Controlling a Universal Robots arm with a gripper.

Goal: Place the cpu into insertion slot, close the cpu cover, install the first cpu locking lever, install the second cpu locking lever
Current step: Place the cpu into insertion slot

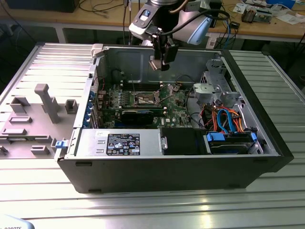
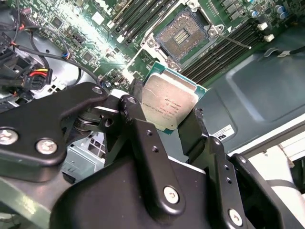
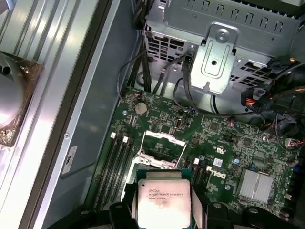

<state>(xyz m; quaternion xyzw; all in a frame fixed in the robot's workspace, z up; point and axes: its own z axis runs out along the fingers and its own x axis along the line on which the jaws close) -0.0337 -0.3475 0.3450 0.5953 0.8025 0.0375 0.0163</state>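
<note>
My gripper (image 1: pixel 161 64) hangs inside the open computer case, above the motherboard. It is shut on the cpu (image 2: pixel 169 101), a flat square chip with a silver-grey top, clamped by two opposite edges between the black fingers (image 2: pixel 198 121). The first wrist view has the cpu (image 3: pixel 163 201) level in the gripper (image 3: pixel 163 206). The insertion slot (image 2: pixel 183 33) lies uncovered on the green board below and apart from the chip, its brownish contact field showing. In the exterior view the slot (image 1: pixel 145 99) sits below the gripper. The silver cpu cover (image 3: pixel 161 143) appears swung open beside it.
Long memory slots (image 2: pixel 224 47) flank the socket. A black expansion card (image 1: pixel 138 114), the power supply (image 1: pixel 119 143), a metal drive cage (image 1: pixel 217 88) and orange and blue cables (image 1: pixel 228 119) crowd the case. A grey fixture plate (image 1: pixel 45 102) lies outside at the exterior view's left.
</note>
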